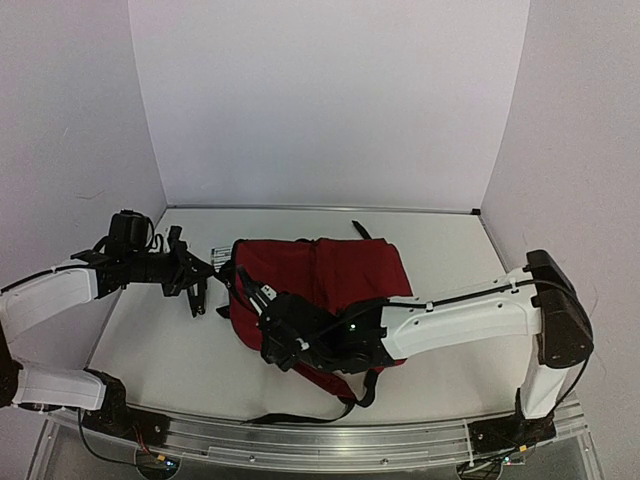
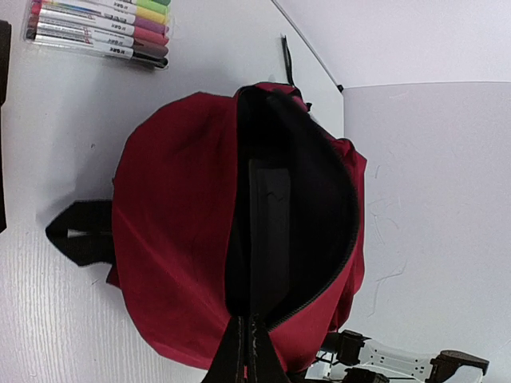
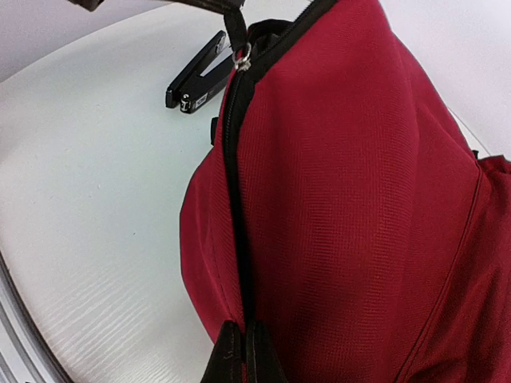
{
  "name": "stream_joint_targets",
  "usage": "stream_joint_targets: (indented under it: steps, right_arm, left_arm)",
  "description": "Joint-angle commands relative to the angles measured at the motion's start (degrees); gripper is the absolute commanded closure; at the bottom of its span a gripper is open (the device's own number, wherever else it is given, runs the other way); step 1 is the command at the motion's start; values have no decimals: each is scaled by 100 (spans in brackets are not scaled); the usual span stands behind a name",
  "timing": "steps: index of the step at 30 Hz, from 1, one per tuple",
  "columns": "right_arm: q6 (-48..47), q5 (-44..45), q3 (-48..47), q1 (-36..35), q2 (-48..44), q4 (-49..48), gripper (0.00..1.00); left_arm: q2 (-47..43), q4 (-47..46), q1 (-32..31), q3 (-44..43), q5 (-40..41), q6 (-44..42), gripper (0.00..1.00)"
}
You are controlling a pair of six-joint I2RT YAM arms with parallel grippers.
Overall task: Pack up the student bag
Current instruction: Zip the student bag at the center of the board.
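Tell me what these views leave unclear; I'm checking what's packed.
- Inside the student bag: left wrist view, too dark; one flat shape, unidentifiable.
- Marker pack: cut off by that view's top edge; too small in the top view.
- Right gripper: fingertips cut off by the right wrist view's bottom edge.

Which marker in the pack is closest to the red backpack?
The black-capped marker, on the marker pack's side facing the red backpack. The green marker lies farthest from it.

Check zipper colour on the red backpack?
Black zipper on the red backpack; clearest in the right wrist view.
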State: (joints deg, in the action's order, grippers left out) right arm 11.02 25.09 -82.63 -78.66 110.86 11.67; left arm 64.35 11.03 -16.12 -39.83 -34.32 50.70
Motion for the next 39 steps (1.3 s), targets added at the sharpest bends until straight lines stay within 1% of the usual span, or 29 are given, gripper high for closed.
stream_joint_targets:
  steps: [1, 7, 17, 19, 21, 22, 23, 24, 26, 27, 28, 35, 37, 39]
  right_arm:
    - [563, 8, 528, -175, -518, 222, 100]
    - [850, -29, 984, -337, -905, 254, 100]
    - [1276, -324, 1795, -657, -1902, 310, 100]
    - [1360, -369, 1911, -675, -2004, 311, 100]
    - [1411, -373, 1937, -685, -2032, 312, 99]
    - [1439, -344, 1900, -685, -2019, 311, 94]
    - [1475, -291, 1837, -686, -2003, 298, 85]
    - [1517, -222, 1754, -686, -1988, 270, 73]
    - [1595, -192, 1648, -686, -2013, 22, 47]
    - [1644, -157, 1581, -686, -2009, -122, 39]
    - [1698, -105, 1498, -686, -1985, -261, 33]
    - [1930, 487, 374, -687, -1078, -323, 10]
    - [1831, 584, -26, -686, -745, -286, 6]
    - [1684, 737, -479, -686, -407, -177, 5]
  left_arm:
    - [-14, -143, 62, -287, 292, -133, 100]
    - [-174, -141, 61, -235, 445, -262, 100]
    - [48, 56, 74, -460, 859, -592, 100]
    - [66, -203, 77, -376, 676, -586, 100]
    - [128, -578, 74, -243, 272, -535, 100]
    - [188, -751, 72, -191, -5, -513, 100]
    - [248, -869, 62, -153, -285, -506, 100]
    - [306, -939, 44, -127, -558, -513, 100]
    - [321, -995, -77, -82, -793, -605, 100]
    - [283, -991, -171, -51, -809, -659, 100]
    - [225, -978, -271, -16, -806, -706, 100]
    - [-159, -881, -384, 224, -666, -715, 100]
    - [-188, -916, -387, 270, -671, -643, 100]
    - [-207, -955, -398, 321, -674, -573, 100]
